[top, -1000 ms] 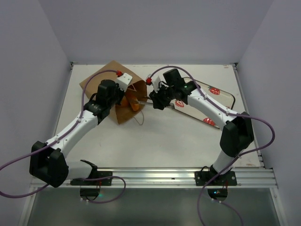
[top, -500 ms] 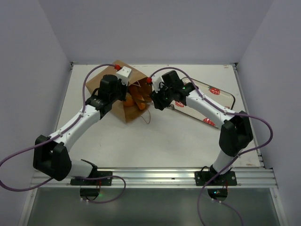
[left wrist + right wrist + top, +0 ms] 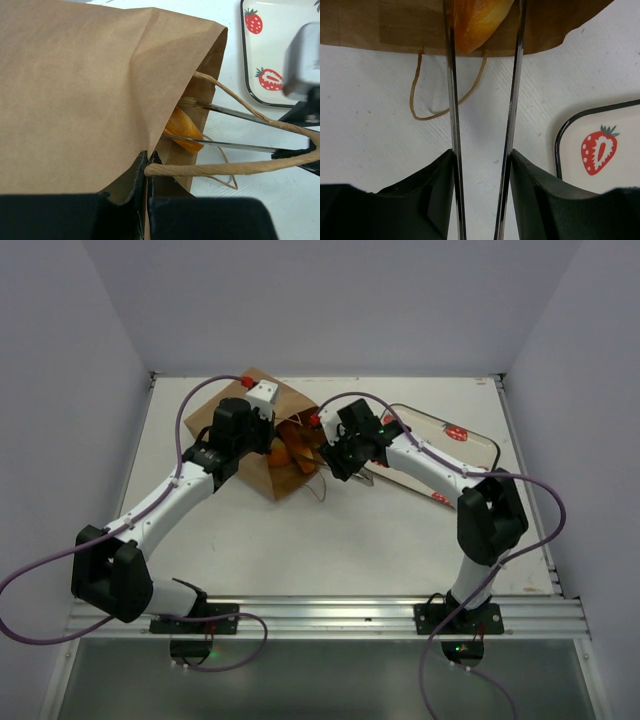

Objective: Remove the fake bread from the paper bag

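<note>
The brown paper bag (image 3: 283,483) lies on its side, its mouth facing right. My left gripper (image 3: 146,162) is shut on the bag's upper rim, where a twisted handle (image 3: 225,167) starts, and holds the mouth up. An orange-brown fake bread (image 3: 184,129) shows just inside the mouth. My right gripper (image 3: 482,155) holds a pair of metal tongs (image 3: 451,100). The two tong arms reach into the bag with the bread (image 3: 477,20) between them. The tong tips are hidden inside the bag.
A white tray (image 3: 470,445) printed with strawberries lies to the right of the bag, under the right arm. The bag's lower handle (image 3: 447,97) loops loose on the white table. Walls close in the table at the back and both sides.
The left gripper has moved the bag's mouth toward the right arm. The right gripper has moved down, bringing the tongs into the mouth around the bread.
</note>
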